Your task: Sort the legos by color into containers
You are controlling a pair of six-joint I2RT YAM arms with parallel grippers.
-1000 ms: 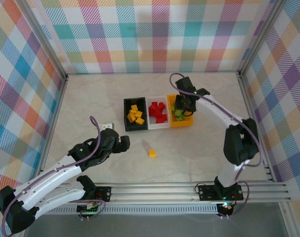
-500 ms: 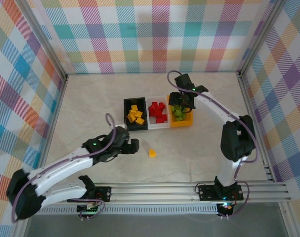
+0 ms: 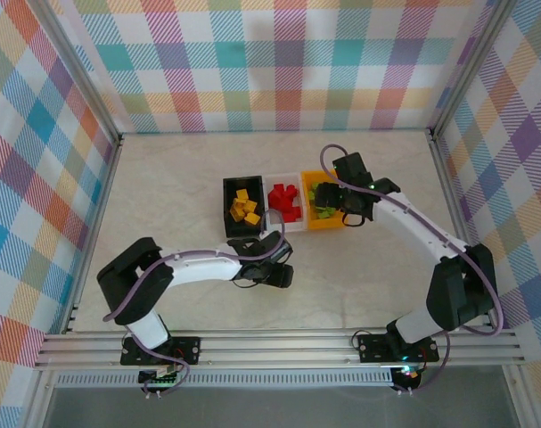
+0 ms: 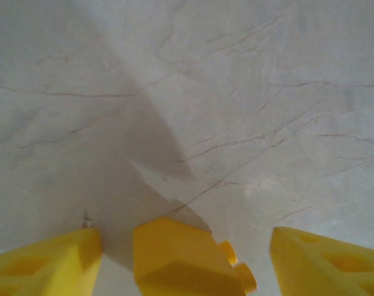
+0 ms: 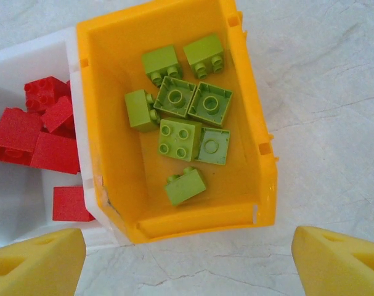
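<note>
Three containers in one row on the desk [image 3: 163, 196], touching side by side. At left, black container [image 3: 226, 209] with yellow-orange legos [image 3: 244, 209]. Just in front of it, left gripper [image 4: 187, 271] low over the desk, partly open around one loose yellow-orange lego [image 4: 180, 256], small gap at each of the fingers [image 4: 45, 265]. In the middle, white container [image 3: 292, 228] with red legos [image 5: 32, 139]. At right, orange-yellow container [image 5: 106, 92] with eight lime green legos [image 5: 177, 139]. Above one short end of it, right gripper [image 5: 187, 271], spread wide, holding nothing.

We stretch our left arm low toward the centre, left gripper [image 4: 185, 262] partly spread; our right arm arches forward, right gripper [image 5: 188, 262] spread wide.
</note>
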